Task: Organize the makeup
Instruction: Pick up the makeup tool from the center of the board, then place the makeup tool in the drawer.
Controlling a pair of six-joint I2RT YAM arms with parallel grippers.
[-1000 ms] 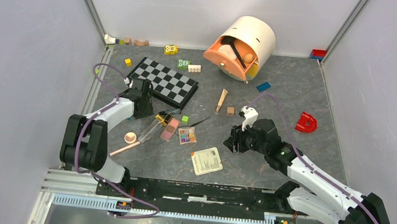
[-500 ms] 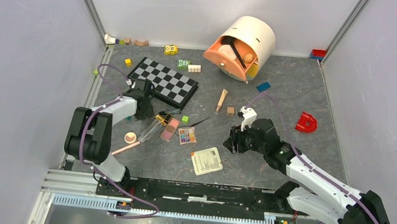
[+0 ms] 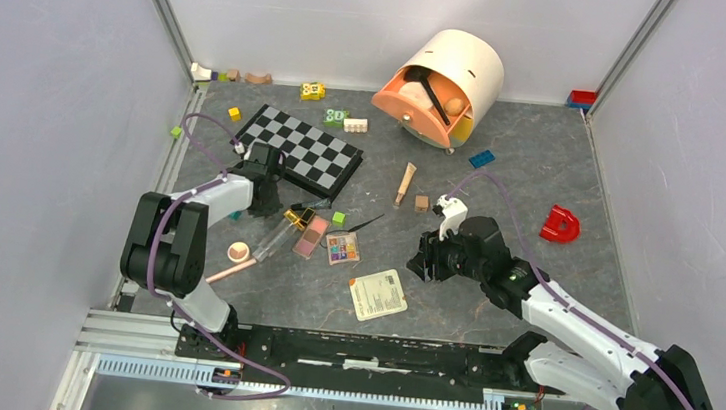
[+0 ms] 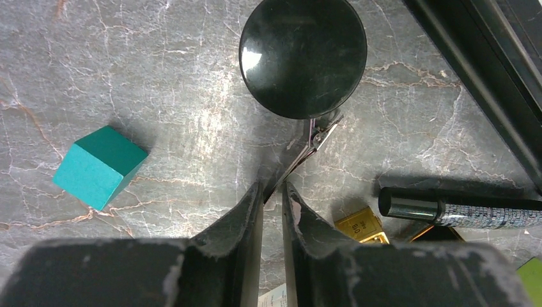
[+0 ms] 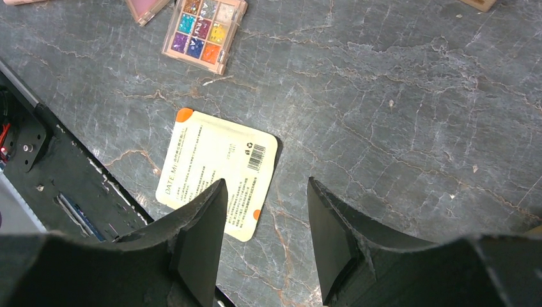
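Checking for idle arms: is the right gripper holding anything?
No, the right gripper stands open and empty; the printed sachet lies flat on the table beneath it.

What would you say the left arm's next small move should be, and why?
Probably close the left gripper fully on the thin metal stem by the round black disc: the stem's end lies between the fingertips, but the gap there looks wider than the stem, so lifting now would likely leave it on the table.

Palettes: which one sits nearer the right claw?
The multicolour palette, with its bright square pans. The plain pink palette lies beyond it, farther from the right claw.
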